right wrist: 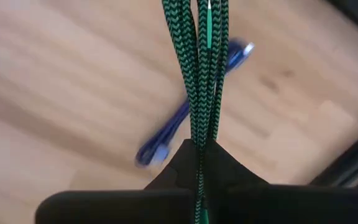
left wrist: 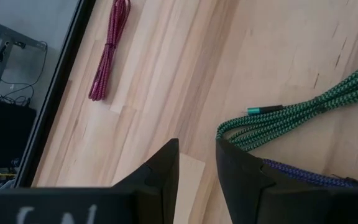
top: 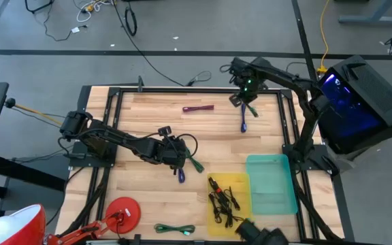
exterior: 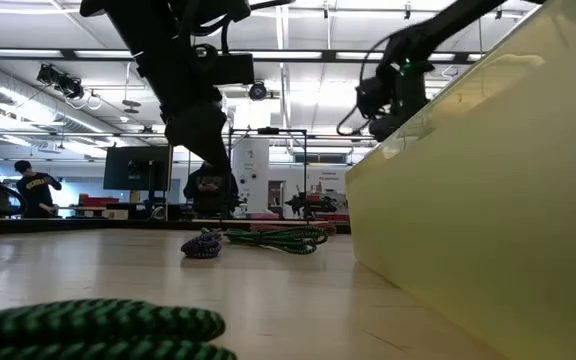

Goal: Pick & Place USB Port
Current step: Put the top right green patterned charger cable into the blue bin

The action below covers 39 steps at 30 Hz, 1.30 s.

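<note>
My right gripper (top: pixel 245 97) is near the table's far right edge, raised, and shut on a green braided cable (right wrist: pixel 197 74). A blue cable (right wrist: pixel 179 124) lies on the wood beneath it. My left gripper (top: pixel 179 162) is raised over the middle of the table, open with a narrow gap (left wrist: pixel 197 158). A second green cable (left wrist: pixel 291 121) and a blue-purple cable (left wrist: pixel 309 177) lie on the table below its fingers. A maroon cable (top: pixel 198 107) lies flat near the far edge. In the low view my left gripper (exterior: pixel 203 140) points down above the blue-purple coil (exterior: pixel 203 245). My right gripper pinches several strands of the green cable's bundle (right wrist: pixel 199 134) between its two fingers, coming from above and pointing down. The strands run straight away from the fingertips and hang below them. The lower end hangs just below the fingers.
A yellow bin (top: pixel 242 182) holding black cables and a teal bin (top: pixel 271 194) stand at the near right. Another green cable (top: pixel 174 229) and a red round object (top: pixel 123 211) lie near the front edge. Bare wood lies between the two arms.
</note>
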### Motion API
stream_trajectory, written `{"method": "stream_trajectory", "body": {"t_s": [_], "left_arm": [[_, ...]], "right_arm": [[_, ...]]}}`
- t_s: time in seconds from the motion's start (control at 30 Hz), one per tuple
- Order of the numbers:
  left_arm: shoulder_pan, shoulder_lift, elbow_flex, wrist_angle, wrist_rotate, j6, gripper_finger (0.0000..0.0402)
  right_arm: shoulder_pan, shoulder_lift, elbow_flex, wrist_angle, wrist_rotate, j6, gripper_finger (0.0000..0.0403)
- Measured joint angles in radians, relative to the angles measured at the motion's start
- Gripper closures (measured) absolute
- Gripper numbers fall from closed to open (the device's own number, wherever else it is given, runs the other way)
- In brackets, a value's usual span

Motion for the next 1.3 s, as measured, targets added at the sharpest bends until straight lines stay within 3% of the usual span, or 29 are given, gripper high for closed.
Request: {"method": "stream_trajectory", "body": {"t_s": [0.4, 0.8, 1.3], "left_arm": [[-0.007, 0.000, 0.000, -0.039, -0.003, -0.001, 0.0289], [-0.052, 0.000, 0.000, -0.051, -0.003, -0.002, 0.0289], [-0.059, 0.000, 0.000, -0.052, -0.002, -0.006, 0.0289]], "right_arm": [[0.443, -0.181, 0.002, -0.046, 0.016, 0.328, 0.0402], [0.945, -0.258, -0.095, -0.069, 0.169, 0.926, 0.0402], [1.332, -0.256, -0.371, 0.016, 0.057, 1.671, 0.0402]]}}
